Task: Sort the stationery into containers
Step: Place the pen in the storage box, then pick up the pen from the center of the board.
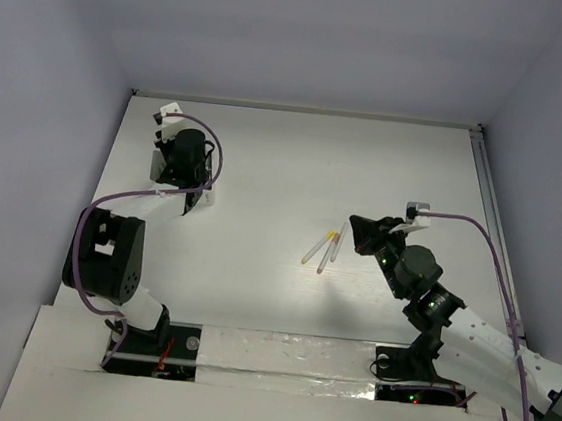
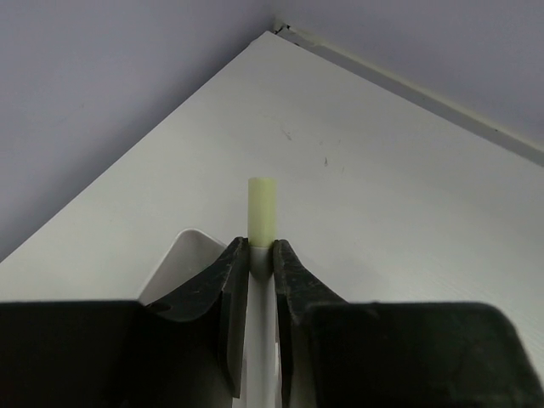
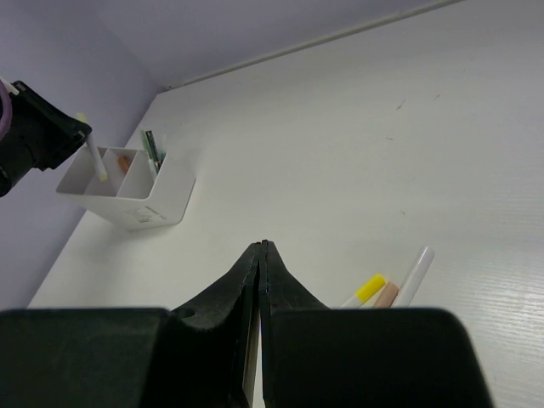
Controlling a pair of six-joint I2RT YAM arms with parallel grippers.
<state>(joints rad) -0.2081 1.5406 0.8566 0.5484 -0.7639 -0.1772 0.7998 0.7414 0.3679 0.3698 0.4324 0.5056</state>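
While the left claw seemingly grips a pen over the tray, the right claw is closed, empty.

Robot lab (bare white table, plain walls).

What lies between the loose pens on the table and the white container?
Nothing: the table between the loose pens and the white container is bare, clearest in the top external view.
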